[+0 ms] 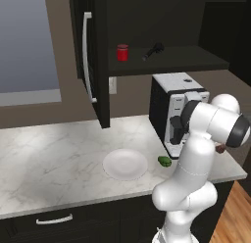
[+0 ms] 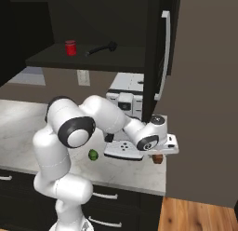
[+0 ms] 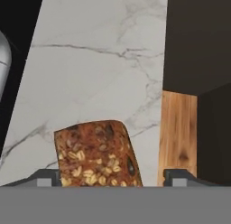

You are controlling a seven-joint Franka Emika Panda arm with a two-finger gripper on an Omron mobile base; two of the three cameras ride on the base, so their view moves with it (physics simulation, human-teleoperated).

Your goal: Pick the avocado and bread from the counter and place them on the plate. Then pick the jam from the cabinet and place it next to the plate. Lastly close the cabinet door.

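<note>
The bread (image 3: 97, 153), a reddish-brown seeded piece, lies on the white marble counter (image 3: 99, 60) near its right end. My gripper (image 3: 113, 178) hangs right over it, open, one fingertip on each side and a gap at the right. From the right base, the gripper (image 2: 158, 153) sits just above the bread (image 2: 158, 158). The dark-green avocado (image 1: 164, 161) rests between the white plate (image 1: 125, 164) and the bread (image 1: 220, 149). The red jam (image 1: 122, 52) stands on the shelf of the open cabinet (image 1: 166, 60). The cabinet door (image 1: 90, 56) is swung open at the left.
A black and white appliance (image 1: 176, 109) stands on the counter behind the avocado. A dark long-handled tool (image 1: 153, 51) lies on the shelf right of the jam. Another open door (image 2: 160, 53) hangs above my hand. The counter ends just right of the bread, over wooden floor (image 3: 178, 137).
</note>
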